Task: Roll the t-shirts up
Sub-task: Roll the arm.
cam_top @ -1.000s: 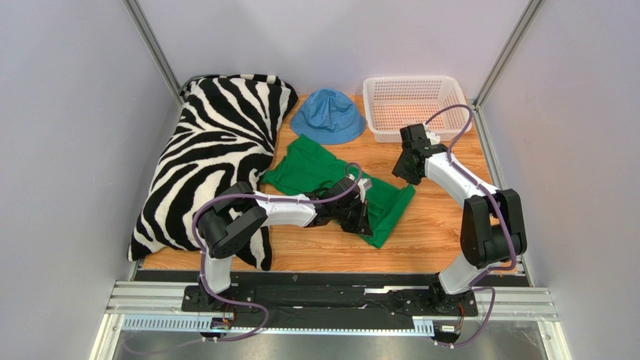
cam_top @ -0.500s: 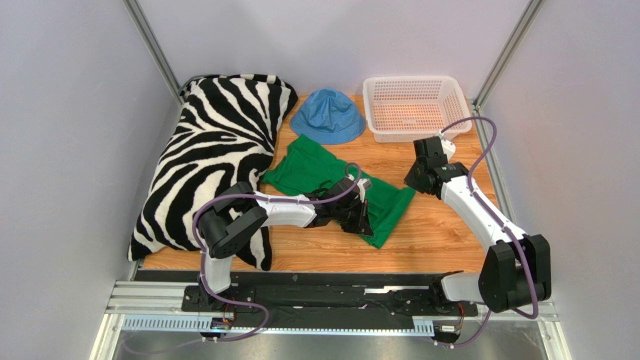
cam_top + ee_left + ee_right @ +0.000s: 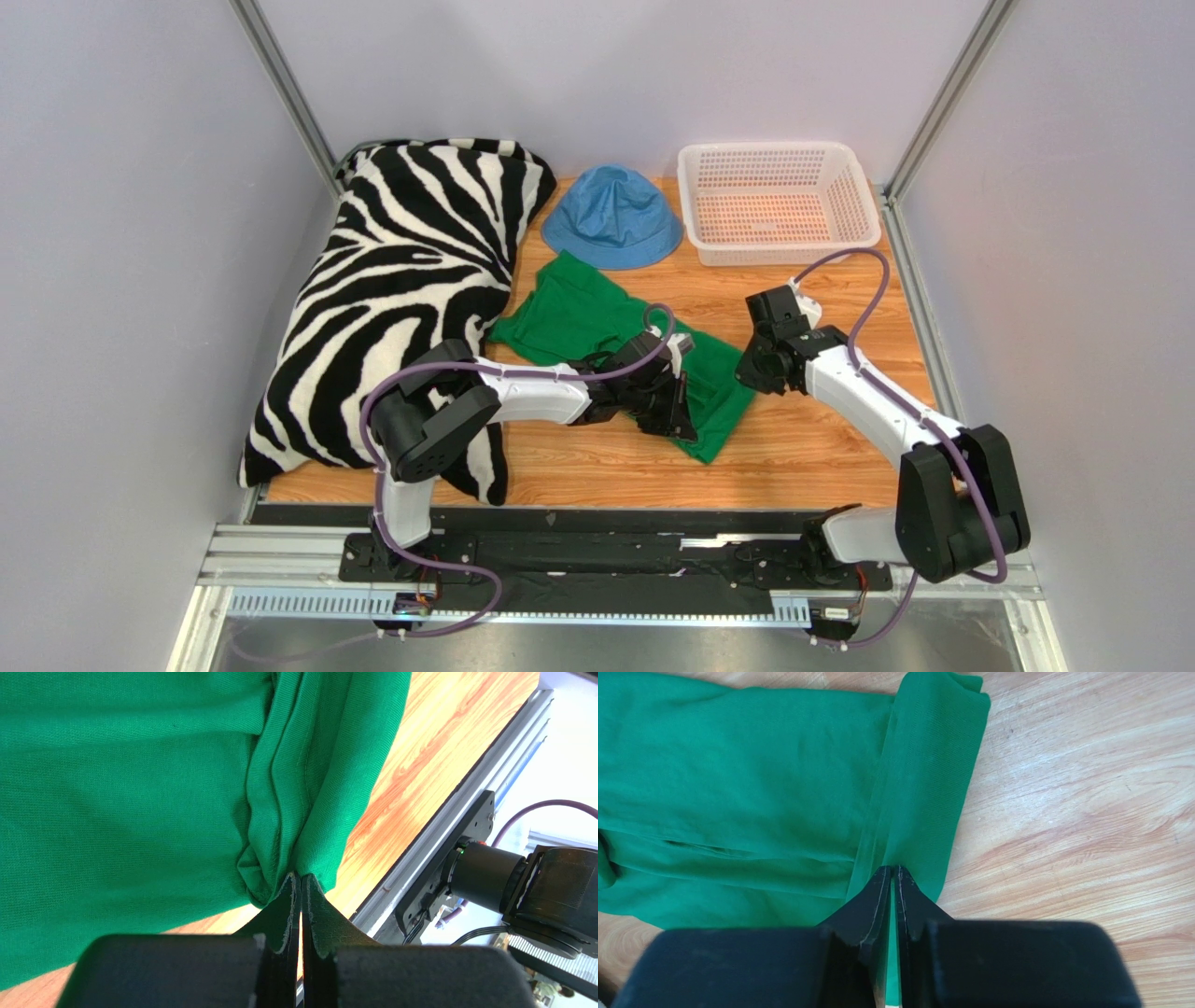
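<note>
The green t-shirt (image 3: 596, 325) is noted lying crumpled and partly folded on the wooden table (image 3: 786, 462), at the centre of the top view, its upper end just below the blue bucket hat (image 3: 612, 217) and its left edge close beside the zebra-striped pillow (image 3: 407, 280). Its lower right end is reached from both sides by the arms. The left gripper (image 3: 671, 409) is seen low over the lower edge of the cloth; in the left wrist view the left gripper (image 3: 300, 878) is closed, fingertips pressed together on a bunched fold of the shirt (image 3: 140, 798), with pleats running up the frame from the pinch point. The right gripper (image 3: 748, 375) is placed at the right edge of the cloth; in the right wrist view the right gripper (image 3: 893, 871) is drawn nearly together, only a thin slit showing, with a raised ridge of green fabric (image 3: 738, 791) caught between the fingers and running up to the top of the frame. Bare wood is seen to the right of that ridge. The pillow fills the left side of the top view. A white plastic basket (image 3: 779, 252) is recorded at the upper right, apart from the shirt.
</note>
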Robot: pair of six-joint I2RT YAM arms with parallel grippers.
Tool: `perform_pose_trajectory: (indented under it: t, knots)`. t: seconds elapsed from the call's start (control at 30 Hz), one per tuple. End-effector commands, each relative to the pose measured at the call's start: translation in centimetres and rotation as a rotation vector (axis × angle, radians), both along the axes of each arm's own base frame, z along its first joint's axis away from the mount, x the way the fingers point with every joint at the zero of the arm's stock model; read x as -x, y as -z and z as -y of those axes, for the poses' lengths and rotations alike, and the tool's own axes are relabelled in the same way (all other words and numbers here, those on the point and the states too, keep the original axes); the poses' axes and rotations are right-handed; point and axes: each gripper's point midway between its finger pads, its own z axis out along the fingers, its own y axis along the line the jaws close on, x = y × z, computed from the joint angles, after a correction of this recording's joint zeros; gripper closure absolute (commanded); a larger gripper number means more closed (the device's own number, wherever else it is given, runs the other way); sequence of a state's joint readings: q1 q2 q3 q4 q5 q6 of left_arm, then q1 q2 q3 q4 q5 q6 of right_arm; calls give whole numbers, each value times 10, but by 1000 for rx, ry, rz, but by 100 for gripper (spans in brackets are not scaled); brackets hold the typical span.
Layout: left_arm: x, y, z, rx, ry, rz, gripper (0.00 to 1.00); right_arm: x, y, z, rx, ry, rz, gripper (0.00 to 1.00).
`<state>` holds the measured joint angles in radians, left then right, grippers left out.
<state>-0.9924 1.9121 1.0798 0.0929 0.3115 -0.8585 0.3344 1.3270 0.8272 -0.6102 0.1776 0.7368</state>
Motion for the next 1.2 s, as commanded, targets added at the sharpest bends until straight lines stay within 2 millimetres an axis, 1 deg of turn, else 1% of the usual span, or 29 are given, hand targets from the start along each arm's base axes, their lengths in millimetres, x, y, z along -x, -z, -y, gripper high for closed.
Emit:
perform_pose_trajectory:
  t: [0.0, 0.43, 0.57, 0.6, 0.7, 0.83, 0.9, 0.93, 0.97, 1.0, 1.03, 1.07, 1.13, 1.17]
  knots:
    - [-3, 3, -1, 0, -12, 5, 100, -12, 0, -10, -28, 2, 29, 91]
    - [-3, -2, -1, 7, 1, 15, 100, -27, 16, -21, -56, -16, 26, 91]
    - [-3, -5, -2, 10, 5, 28, 100, -27, 25, -22, -54, -18, 11, 91]
    - [-3, -9, -1, 16, 7, 34, 100, -28, 28, -23, -57, -19, 11, 91]
    - [-3, -10, -2, 13, 13, 41, 100, -27, 36, -25, -67, -21, 0, 91]
    - [-4, -10, -1, 12, 16, 44, 100, -27, 41, -26, -71, -26, -8, 92]
    - [-3, -8, -2, 8, 17, 37, 100, -29, 36, -24, -58, -29, 1, 91]
    - [-2, -6, -3, 5, 18, 32, 100, -35, 25, -26, -63, -33, 29, 90]
    - [-1, -4, -3, 1, 18, 28, 100, -37, 19, -26, -60, -35, 40, 89]
    - [-1, -3, -3, 1, 16, 25, 100, -36, 14, -23, -44, -37, 39, 85]
    - [-1, -2, -3, 1, 16, 25, 100, -43, -2, -22, -42, -34, 73, 82]
    - [-1, -2, -3, 2, 14, 20, 100, -40, -7, -17, -14, -24, 66, 79]
    - [-1, -2, -4, 2, 11, 19, 100, -42, -23, -12, 7, -17, 92, 71]
    - [-1, -1, -4, 0, 10, 19, 100, -38, -31, -4, 29, 1, 103, 69]
